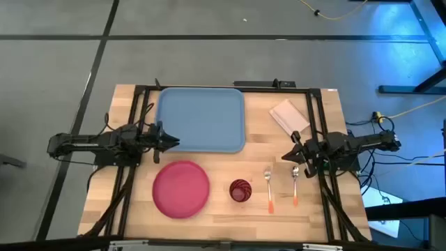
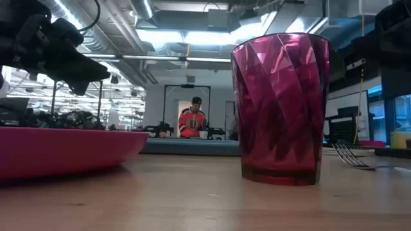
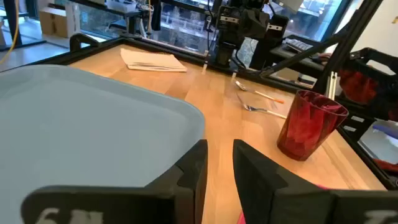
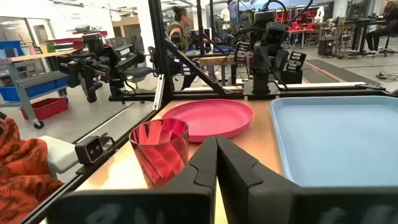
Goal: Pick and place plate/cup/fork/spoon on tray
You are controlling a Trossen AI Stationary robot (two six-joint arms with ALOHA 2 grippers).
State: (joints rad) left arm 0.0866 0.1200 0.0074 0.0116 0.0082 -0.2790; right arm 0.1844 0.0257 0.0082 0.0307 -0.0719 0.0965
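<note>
Wooden tabletop, seen from above: the tray (image 1: 201, 119) sits empty at upper centre, with the plate (image 1: 181, 188), cup (image 1: 240, 189), fork (image 1: 268, 189) and spoon (image 1: 295, 185) lined along the lower edge. Your left gripper (image 1: 170, 139) hovers at the tray's lower-left corner, fingers slightly parted and empty; your right gripper (image 1: 290, 156), closed and empty, waits above the spoon. Judging by reach, open the left wide, come low at the plate's rim, and lift level.

Bare tray (image 1: 201, 118); dishes alongside.

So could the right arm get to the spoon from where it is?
Probably yes. The right hand hovers close to the spoon, which lies alone on bare wood with the fork set apart beside it; nothing blocks the way.
</note>
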